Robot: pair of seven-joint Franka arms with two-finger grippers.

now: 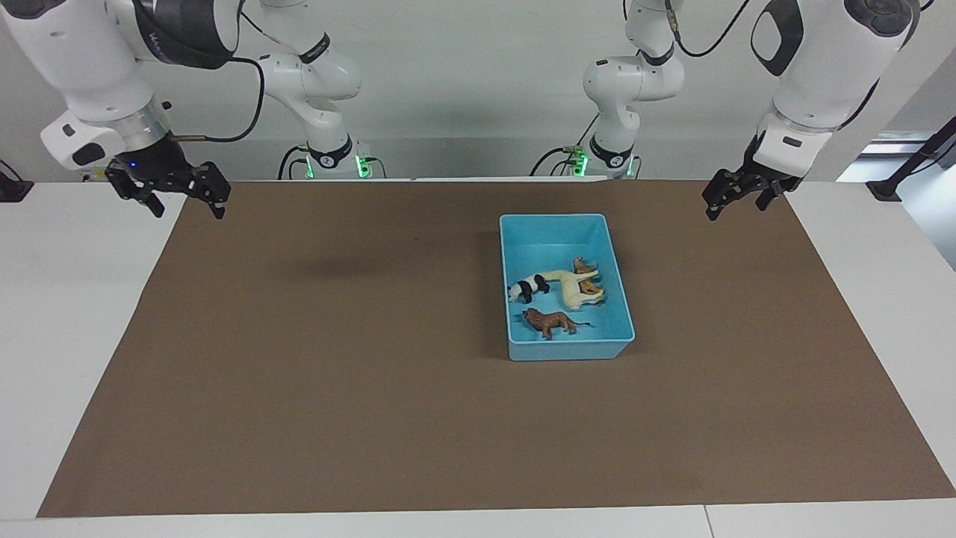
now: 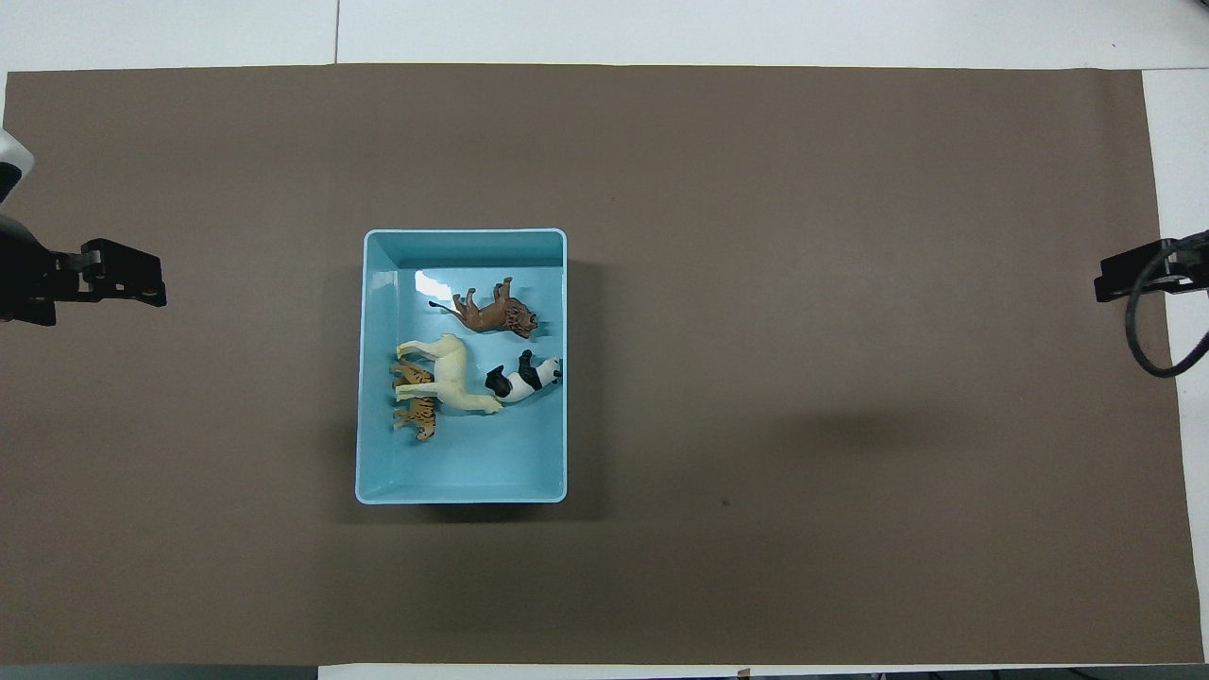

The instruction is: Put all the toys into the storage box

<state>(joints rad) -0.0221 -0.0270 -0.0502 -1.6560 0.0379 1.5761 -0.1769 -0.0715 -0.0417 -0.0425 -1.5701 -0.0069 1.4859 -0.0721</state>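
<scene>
The light-blue storage box (image 1: pixel 523 224) (image 2: pixel 463 241) sits on the brown mat, toward the left arm's end of the table. Inside it lie the brown lion (image 1: pixel 549 322) (image 2: pixel 491 314), the cream-white horse (image 1: pixel 571 288) (image 2: pixel 449 373), the black-and-white panda (image 1: pixel 528 287) (image 2: pixel 519 380) and the orange striped tiger (image 1: pixel 588 275) (image 2: pixel 416 401), partly under the horse. My right gripper (image 1: pixel 187 205) hangs open and empty over the mat's edge at the right arm's end. Open and empty too, my left gripper (image 1: pixel 736 203) (image 2: pixel 132 283) hovers over the mat's edge at the left arm's end.
A brown mat (image 1: pixel 336 388) (image 2: pixel 803 425) covers most of the white table (image 1: pixel 67 314). Only part of the right arm's hand and its cable (image 2: pixel 1148 302) shows at the overhead view's edge.
</scene>
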